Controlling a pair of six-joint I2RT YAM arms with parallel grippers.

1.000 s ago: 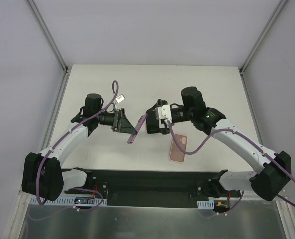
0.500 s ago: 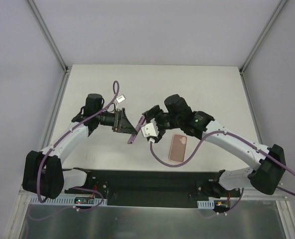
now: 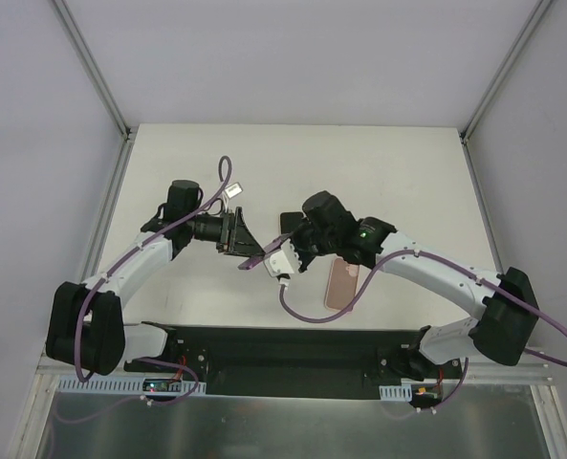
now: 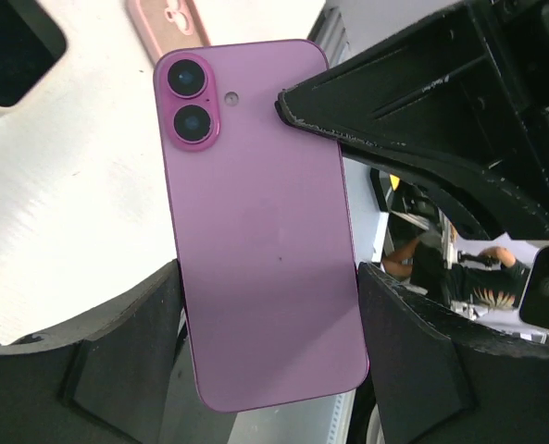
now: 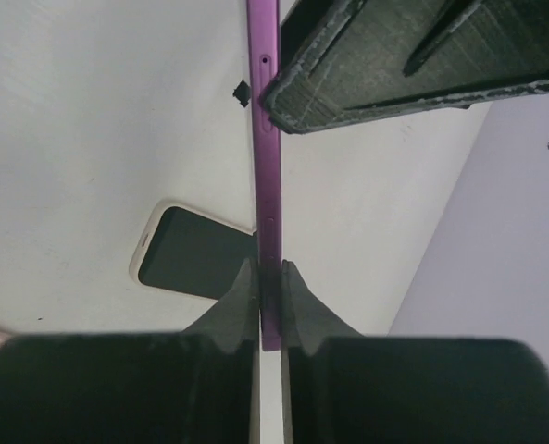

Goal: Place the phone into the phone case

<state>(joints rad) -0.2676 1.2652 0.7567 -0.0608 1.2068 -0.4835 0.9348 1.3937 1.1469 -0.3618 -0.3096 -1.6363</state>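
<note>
phone [image 4: 260,231] in left tool [image 4: 269,310] is now pinched by right tool [image 5: 268,282].

phone [image 3: 254,260] between left pincer [image 4: 267,363] and right pincer [image 5: 268,298], phone case [image 3: 340,283] right, on table [image 3: 398,172]

No lettering, brand, number or sign can be read in any view; the back of the purple phone [image 4: 260,240] is seen plain.
</note>
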